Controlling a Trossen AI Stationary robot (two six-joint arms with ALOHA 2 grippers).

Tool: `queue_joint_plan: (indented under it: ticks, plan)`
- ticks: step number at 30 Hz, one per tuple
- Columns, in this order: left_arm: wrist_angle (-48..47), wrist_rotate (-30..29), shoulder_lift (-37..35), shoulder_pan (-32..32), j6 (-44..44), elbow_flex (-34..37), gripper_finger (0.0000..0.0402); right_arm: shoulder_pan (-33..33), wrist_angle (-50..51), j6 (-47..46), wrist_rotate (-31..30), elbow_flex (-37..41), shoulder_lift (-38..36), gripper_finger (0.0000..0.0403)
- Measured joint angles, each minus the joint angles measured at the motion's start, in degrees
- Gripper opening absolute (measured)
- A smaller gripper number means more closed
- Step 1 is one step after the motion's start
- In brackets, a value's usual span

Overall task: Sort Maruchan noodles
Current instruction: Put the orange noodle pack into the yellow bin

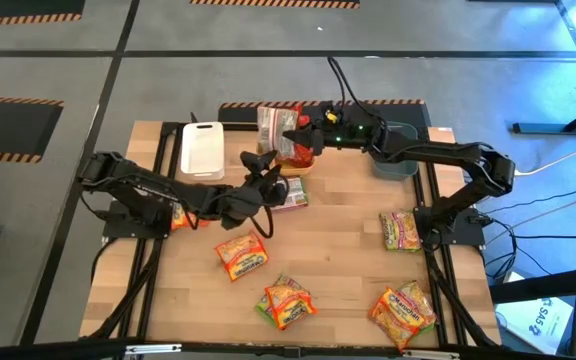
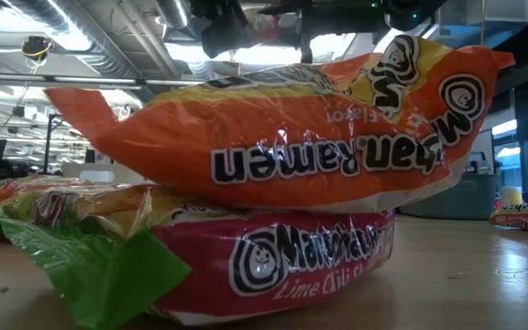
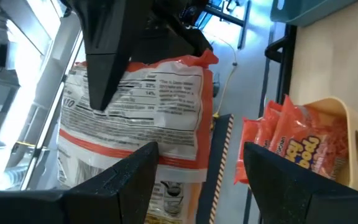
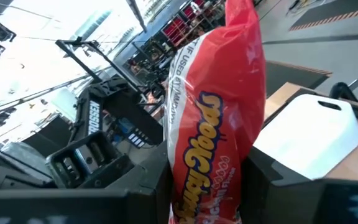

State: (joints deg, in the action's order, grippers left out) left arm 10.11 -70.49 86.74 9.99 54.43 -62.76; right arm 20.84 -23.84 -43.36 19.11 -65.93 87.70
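Right jaws tight on orange packet [image 4: 213, 124] above orange bin [image 3: 347, 124].

Two dark, black-cabled jointed arms [image 1: 148, 190]

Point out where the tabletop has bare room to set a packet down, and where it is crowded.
Bare wood lies mid-table, between the orange packet and the right-side packet. The near-left corner is also free. The back is crowded: white bin, orange bin, both grippers.
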Motion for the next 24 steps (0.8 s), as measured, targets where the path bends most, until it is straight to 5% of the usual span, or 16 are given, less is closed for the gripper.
queue_joint_plan:
  ticks: [13,24]
  plan:
    - [4.61,0.29,0.00,-0.22,4.55,-0.09,0.0226,-0.48,-0.13,-1.69,1.47,-0.09,0.00,0.0118]
    - [4.66,0.96,-0.02,-0.21,3.55,-0.09,0.0128,-0.60,1.13,-3.45,1.52,-0.07,0.00,0.0147]
